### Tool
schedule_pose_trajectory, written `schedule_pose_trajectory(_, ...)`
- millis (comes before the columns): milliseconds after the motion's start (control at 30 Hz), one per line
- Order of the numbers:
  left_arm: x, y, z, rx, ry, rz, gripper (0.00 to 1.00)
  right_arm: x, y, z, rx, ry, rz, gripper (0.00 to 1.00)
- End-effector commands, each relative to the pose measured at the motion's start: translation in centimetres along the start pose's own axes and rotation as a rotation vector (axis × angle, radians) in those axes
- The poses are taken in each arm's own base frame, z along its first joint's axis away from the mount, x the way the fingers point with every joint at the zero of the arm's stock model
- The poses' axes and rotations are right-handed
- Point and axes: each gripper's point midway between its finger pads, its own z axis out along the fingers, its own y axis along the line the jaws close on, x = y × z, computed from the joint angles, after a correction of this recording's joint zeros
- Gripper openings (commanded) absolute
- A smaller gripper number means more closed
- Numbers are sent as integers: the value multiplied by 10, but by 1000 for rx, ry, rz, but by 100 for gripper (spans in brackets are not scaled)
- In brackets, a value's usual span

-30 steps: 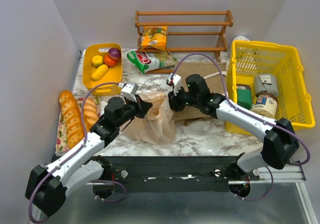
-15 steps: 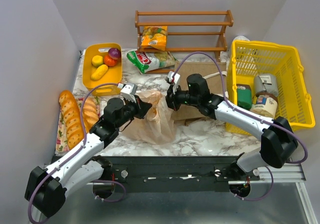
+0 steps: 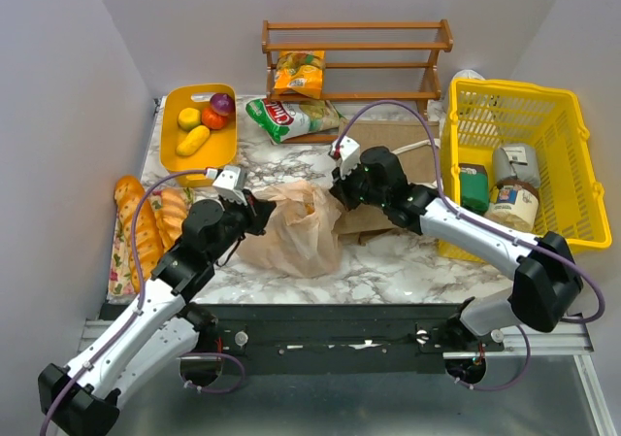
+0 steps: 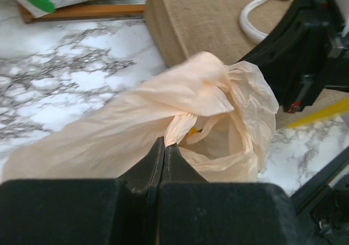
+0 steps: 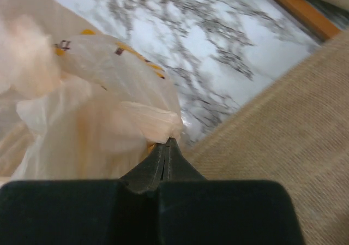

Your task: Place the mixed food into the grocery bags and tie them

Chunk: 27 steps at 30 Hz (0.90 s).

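Two hands are shut tight on the peach plastic bag (image 3: pixel 291 237) on the bench (image 3: pixel 388 271); left hand (image 4: pixel 164 145) nips one side, right hand (image 5: pixel 168 144) the other. Tan tote (image 4: pixel 207 16) lies just beside it.

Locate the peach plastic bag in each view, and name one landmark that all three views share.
Top external: peach plastic bag at picture centre.
Left wrist: the bag fills the middle, pinched in the shut left end effector.
Right wrist: the bag covers the left half, its edge pinched in the shut right end effector.
Shared landmark: jute tote, right of the bag, top right, right side.
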Motion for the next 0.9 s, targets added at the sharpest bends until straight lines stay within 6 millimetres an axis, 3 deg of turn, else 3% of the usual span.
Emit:
schedule_pose_trajectory(0,-15,27,-16,-160,-36,26,0,8,-63,-27,344,83,-23,1)
schedule_pose_trajectory(200,-12,36,-26,-202,-58,0,0,3,-90,-42,513,93,-31,1)
schedule_pose_trajectory(333,-8,48,-32,-265,-68,-24,0,-3,-120,-63,720,91,-27,1)
schedule_pose_trajectory(567,-16,57,-39,-302,-109,-11,0,-14,-142,-74,782,68,-4,1)
schedule_pose_trajectory(633,-11,45,-35,-223,-89,-4,0,-18,-125,-63,654,49,-2,1)
schedule_pose_trajectory(700,-8,35,-31,-153,-86,17,0,-26,-99,-64,511,14,59,1)
schedule_pose_trajectory(733,-3,26,-30,-96,-64,27,0,-33,-69,-57,330,-7,74,1)
schedule_pose_trajectory(767,-1,23,-30,-77,-56,44,0,-34,-51,-56,240,-10,123,1)
schedule_pose_trajectory(800,4,23,-29,-70,-37,50,0,-42,-31,-60,142,-38,170,6)
schedule_pose_trajectory(833,5,23,-29,-70,-28,45,0,-41,-5,-59,2,-34,199,29)
schedule_pose_trajectory(867,6,23,-28,-71,-21,45,0,-44,2,-60,-33,-44,237,45)
